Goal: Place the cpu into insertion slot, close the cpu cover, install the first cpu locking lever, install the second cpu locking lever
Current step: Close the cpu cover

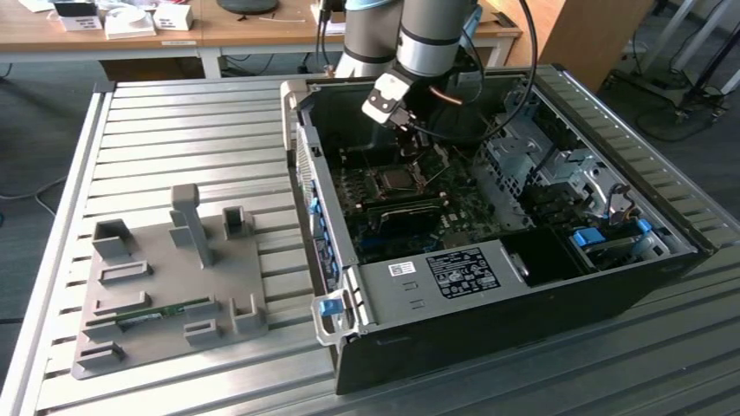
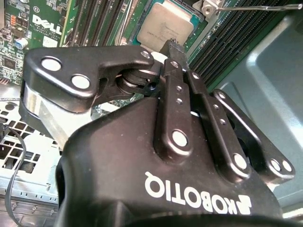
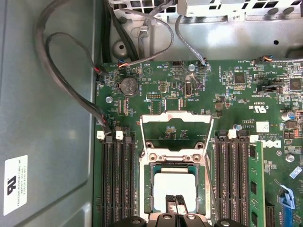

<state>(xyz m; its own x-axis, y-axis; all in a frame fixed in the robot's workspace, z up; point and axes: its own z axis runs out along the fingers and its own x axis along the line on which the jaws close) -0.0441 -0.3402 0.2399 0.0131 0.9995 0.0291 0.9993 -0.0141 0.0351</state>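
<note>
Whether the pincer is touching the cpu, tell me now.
Cannot tell. In the first wrist view the pincer overlaps the cpu, hiding any contact or gap.

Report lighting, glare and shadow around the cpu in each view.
Exterior view: the cpu sits dim inside the dark computer case. First wrist view: the circuit board is evenly lit, while the cpu's pale face glares almost white. Second wrist view: bright highlights dot the glossy black gripper; the cpu behind it is softly lit.

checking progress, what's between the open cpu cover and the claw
in the first wrist view the cpu is there, lying in the insertion slot
</note>
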